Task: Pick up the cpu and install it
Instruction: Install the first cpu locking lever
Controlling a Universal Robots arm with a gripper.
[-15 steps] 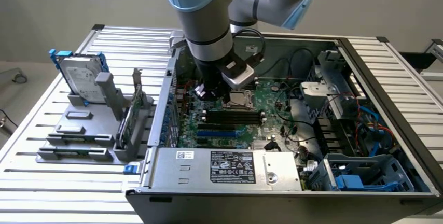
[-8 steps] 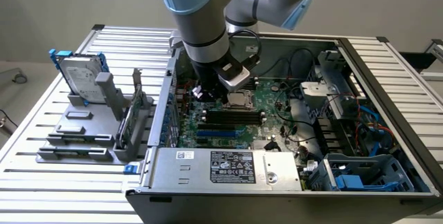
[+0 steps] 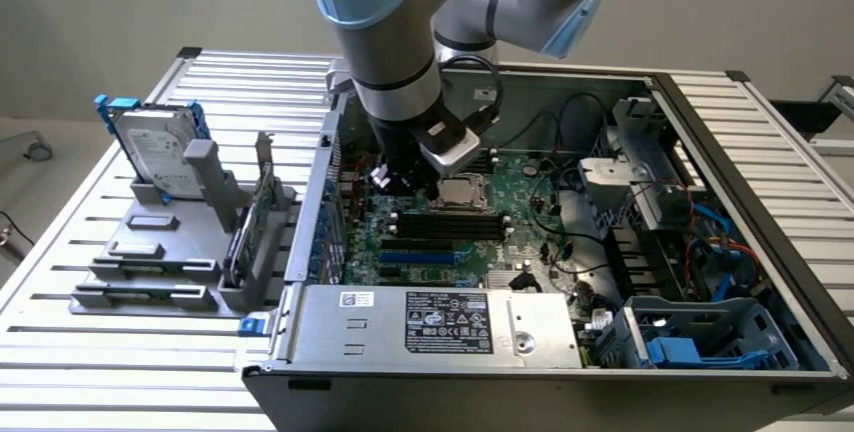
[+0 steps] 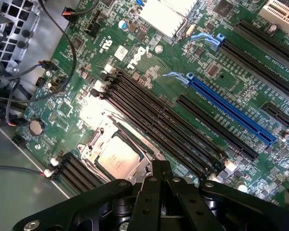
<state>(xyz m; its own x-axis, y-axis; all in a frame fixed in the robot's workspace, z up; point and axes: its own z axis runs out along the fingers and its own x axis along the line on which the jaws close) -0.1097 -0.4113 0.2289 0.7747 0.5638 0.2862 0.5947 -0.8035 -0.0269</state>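
— Inspector A: We find the arm reaching down into the open computer case, which lies on its side on the slatted bench. The gripper hangs just above the green motherboard, toward the case's far wall.

— Inspector B: Agreed. In the wrist view the gripper has its black fingers pressed together, with nothing between them. We record it as closed and empty.

— Inspector A: And the cpu? We see it lying flat inside the metal-framed socket, silvery top up, just beside the fingertips. Whether the tips touch it, we cannot tell.

— Inspector B: In the exterior view the cpu sits in that same socket, immediately to the exterior view's right of the gripper. The socket frame appears open around it.

— Inspector A: Next to the socket run the black memory slots, and beyond them the long blue expansion slot.

— Inspector B: Outside the case, on the bench near its edge at the exterior view's left, we note a grey rack with a silver hard drive in a blue bracket standing upright at its far end. The power supply with its label occupies the near wall of the case.
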